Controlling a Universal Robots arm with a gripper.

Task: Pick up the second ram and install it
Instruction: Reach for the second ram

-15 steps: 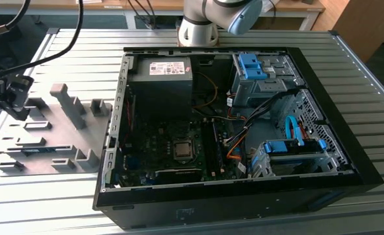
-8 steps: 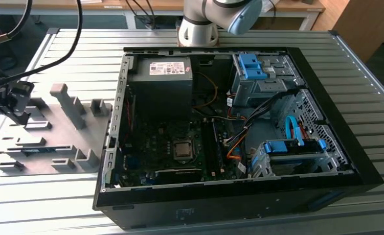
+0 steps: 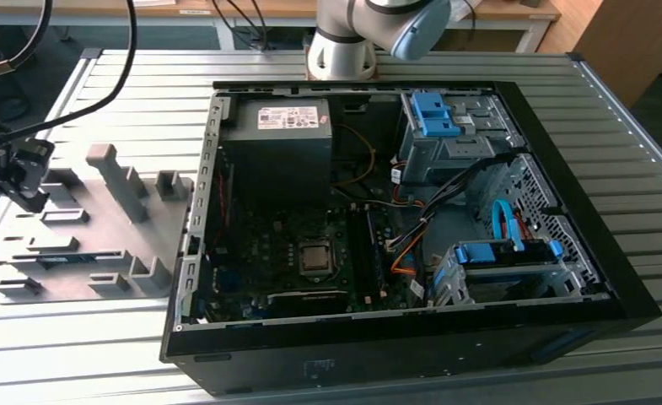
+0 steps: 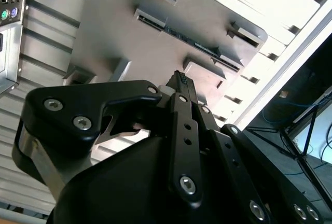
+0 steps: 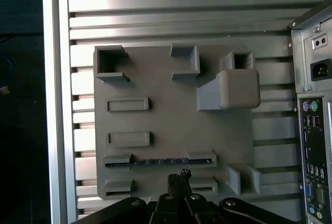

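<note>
Second ram (image 5: pixel 155 162) recorded resting on edge in the grey holder plate (image 5: pixel 171 125), ends seated in two low holder blocks (image 5: pixel 118 159), free of any grasp. Gripper (image 5: pixel 179 174) observed with fingers (image 4: pixel 182 86) closed together and nothing clamped between them, tip hanging above the plate just beside the stick's mid-length, apart from it. Confirmed in the second wrist view: gripper (image 4: pixel 181 79) drawn to a single narrow tip, body black with bright screw heads (image 4: pixel 187 183), second ram (image 4: pixel 193 43) visible beyond as a dark strip spanning two blocks. Located in the exterior view with gripper (image 3: pixel 29 199) over the plate's side nearest that view's left, black cables (image 3: pixel 83 101) rising from the wrist; second ram (image 3: pixel 67 256) nearer the camera, a thin blue-green line.

Noted elsewhere on the plate: further slotted blocks, one tall block (image 5: pixel 228 90) and square sockets (image 5: pixel 109 60). Plate laid flat on a slatted metal table (image 3: pixel 421 76). Open computer case (image 3: pixel 634 295) placed just beside the plate, toward the exterior view's right, rear port panel (image 5: pixel 314 151) facing the plate. Inside: motherboard (image 3: pixel 263 245) with processor socket (image 3: pixel 314 257), power supply (image 3: pixel 280 135), blue drive brackets (image 3: pixel 434 114), orange wiring (image 3: pixel 407 268) and a blue cable (image 3: pixel 499 221). Fill state of the board's memory slots: not discernible. Behind the case, arm base (image 3: pixel 342 51) mounted on the table.
</note>
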